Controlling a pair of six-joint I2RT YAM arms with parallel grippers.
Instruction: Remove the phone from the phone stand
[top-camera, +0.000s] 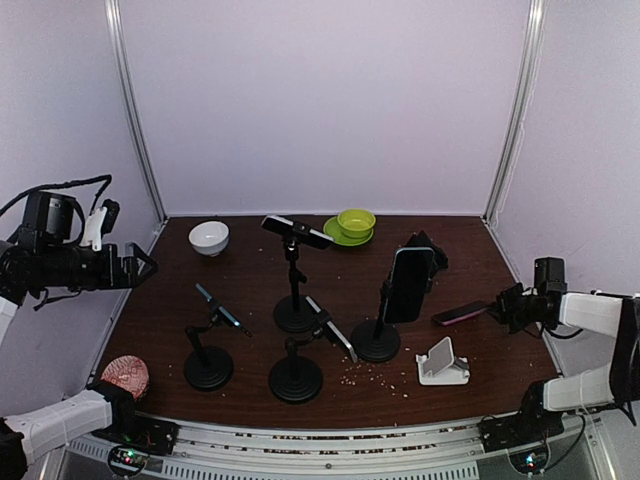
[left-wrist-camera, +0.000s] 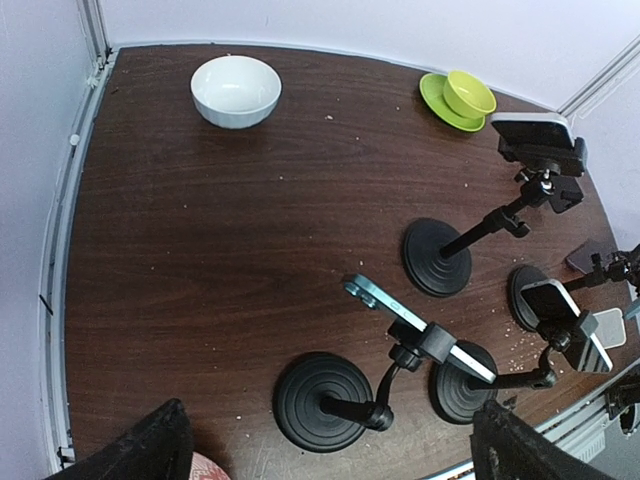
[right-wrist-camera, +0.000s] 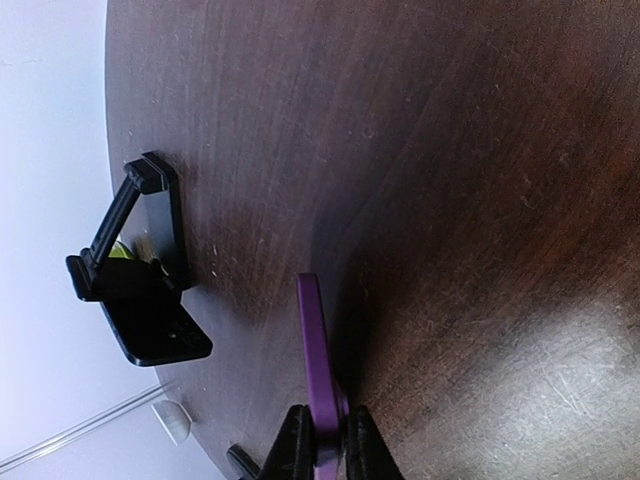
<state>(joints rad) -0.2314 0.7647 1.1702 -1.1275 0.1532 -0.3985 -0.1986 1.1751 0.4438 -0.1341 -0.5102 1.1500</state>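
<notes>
The phone (top-camera: 462, 313) is a slim dark slab with a pinkish-purple edge. It is off the phone stand and held low over the table at the right. My right gripper (top-camera: 508, 305) is shut on its near end. In the right wrist view the phone (right-wrist-camera: 318, 360) shows edge-on, pinched between the two black fingers (right-wrist-camera: 296, 448) of the gripper (right-wrist-camera: 328, 452). Whether it touches the wood I cannot tell. The white wedge-shaped phone stand (top-camera: 443, 362) sits bare, in front and slightly left of the phone. My left gripper (top-camera: 140, 265) hangs open, high at the table's left side, with nothing between its fingers (left-wrist-camera: 150, 445).
Several black pole holders with round bases stand mid-table, each carrying a phone (top-camera: 295, 375) (top-camera: 208, 366) (top-camera: 293, 312) (top-camera: 377, 340). A white bowl (top-camera: 209, 237) and a green bowl on a green plate (top-camera: 355, 222) sit at the back. A pink patterned object (top-camera: 126, 375) lies front left. Crumbs (top-camera: 380, 376) dot the wood.
</notes>
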